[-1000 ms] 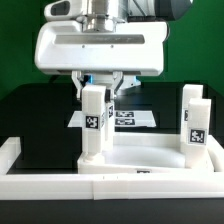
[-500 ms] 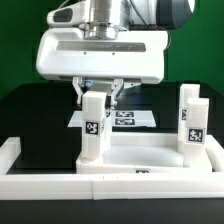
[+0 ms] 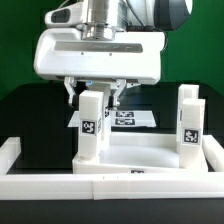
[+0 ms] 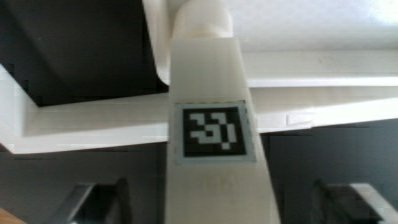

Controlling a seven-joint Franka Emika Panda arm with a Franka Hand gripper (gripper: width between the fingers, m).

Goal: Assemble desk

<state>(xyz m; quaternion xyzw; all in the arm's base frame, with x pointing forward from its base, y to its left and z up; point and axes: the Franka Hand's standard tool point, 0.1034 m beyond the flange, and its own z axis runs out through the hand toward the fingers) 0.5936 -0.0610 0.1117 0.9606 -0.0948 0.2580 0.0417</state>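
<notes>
The pincer [image 3: 92, 93] hangs over the left leg [image 3: 90, 125], its fingers [image 3: 70, 90] spread to either side of the leg's top with a gap showing, gripping nothing. That leg stands upright in the panel [image 3: 130, 165] corner on the exterior view's left. A second leg [image 3: 190, 120] stands upright at the right corner. The panel lies on the black tabletop [image 3: 30, 110], the marker board [image 3: 135, 118] behind it. In the wrist view, the leg's tag [image 4: 215, 129] faces the camera.
</notes>
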